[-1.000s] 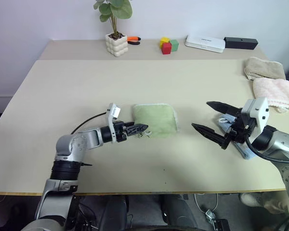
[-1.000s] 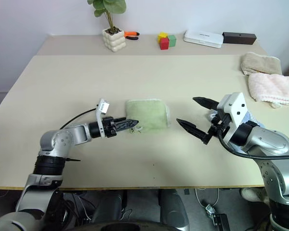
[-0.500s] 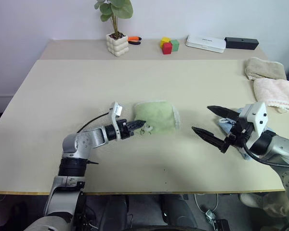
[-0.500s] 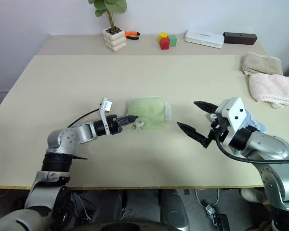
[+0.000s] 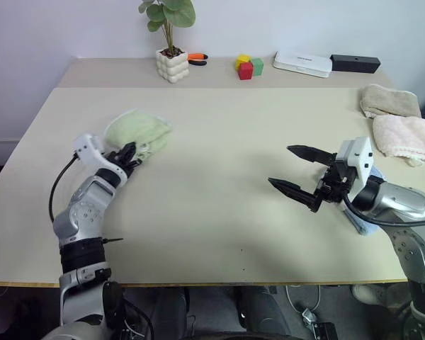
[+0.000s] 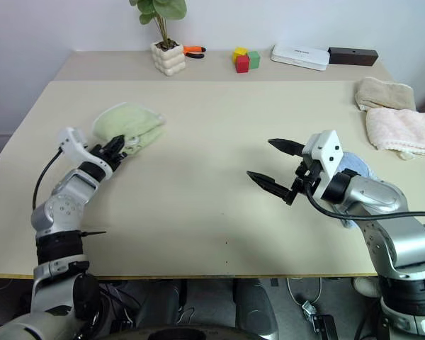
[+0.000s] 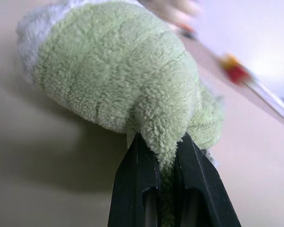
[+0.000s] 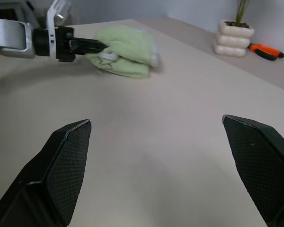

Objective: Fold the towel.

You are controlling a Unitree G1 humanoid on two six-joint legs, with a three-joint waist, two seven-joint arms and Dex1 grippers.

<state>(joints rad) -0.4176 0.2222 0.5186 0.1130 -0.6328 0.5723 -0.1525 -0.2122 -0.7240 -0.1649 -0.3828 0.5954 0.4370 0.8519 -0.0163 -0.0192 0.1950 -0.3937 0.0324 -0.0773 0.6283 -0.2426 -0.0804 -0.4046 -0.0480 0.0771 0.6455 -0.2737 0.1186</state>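
Left wrist view: my left claw (image 7: pixel 166 156) is clamped on a fold of the towel (image 5: pixel 136 132), bunched at the tabletop's (image 5: pixel 219 142) left side; my right claw (image 5: pixel 292 171) waits spread apart, ready to assist.

Along the back edge of the beige table (image 5: pixel 219 113): potted plant (image 5: pixel 170 42) in a bumpy white pot, orange-handled tool (image 5: pixel 196 58) just beside it, red, yellow and green blocks (image 5: pixel 246 66), flat white box (image 5: pixel 302 64), black box (image 5: pixel 354 64). Folded beige and light pink towels (image 5: pixel 400 120) at far right, light blue cloth (image 5: pixel 365 221) nearer the front.
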